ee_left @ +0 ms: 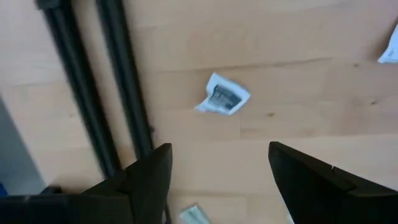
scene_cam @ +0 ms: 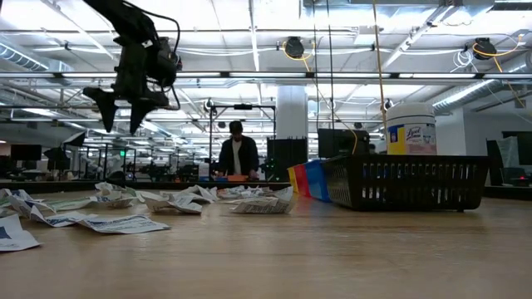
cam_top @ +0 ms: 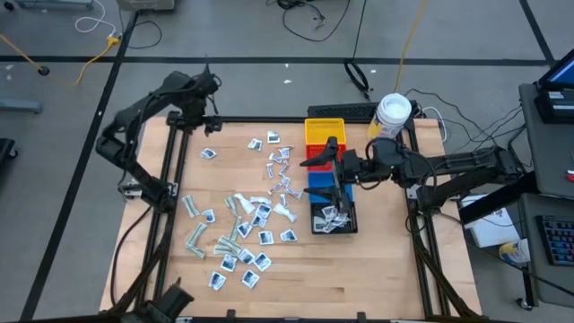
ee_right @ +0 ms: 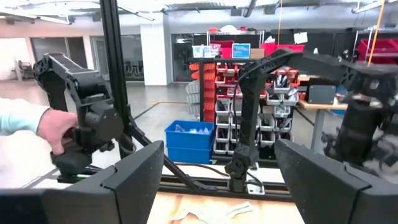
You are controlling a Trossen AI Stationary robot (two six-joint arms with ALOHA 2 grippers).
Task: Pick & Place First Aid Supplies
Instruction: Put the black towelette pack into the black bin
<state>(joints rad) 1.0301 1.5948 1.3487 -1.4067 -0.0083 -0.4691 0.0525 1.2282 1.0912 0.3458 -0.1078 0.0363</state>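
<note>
Many small first aid packets (cam_top: 244,224) lie flat and scattered over the wooden table's middle and left. One white packet (ee_left: 222,99) lies apart near the far left corner. My left gripper (ee_left: 221,180) hangs open above it, fingers pointing down, well clear of the table (scene_cam: 125,104). My right gripper (cam_top: 316,163) stands open and level above the row of bins, holding nothing (ee_right: 221,180). A few packets (cam_top: 330,218) lie inside the black bin.
Yellow (cam_top: 325,135), red, blue (cam_top: 321,184) and black (scene_cam: 405,183) bins stand in a row right of centre. A white jar (cam_top: 393,112) stands at the far right. Black frame rails (ee_left: 93,93) run along the left edge. A person's hand (ee_right: 55,130) shows beyond the table.
</note>
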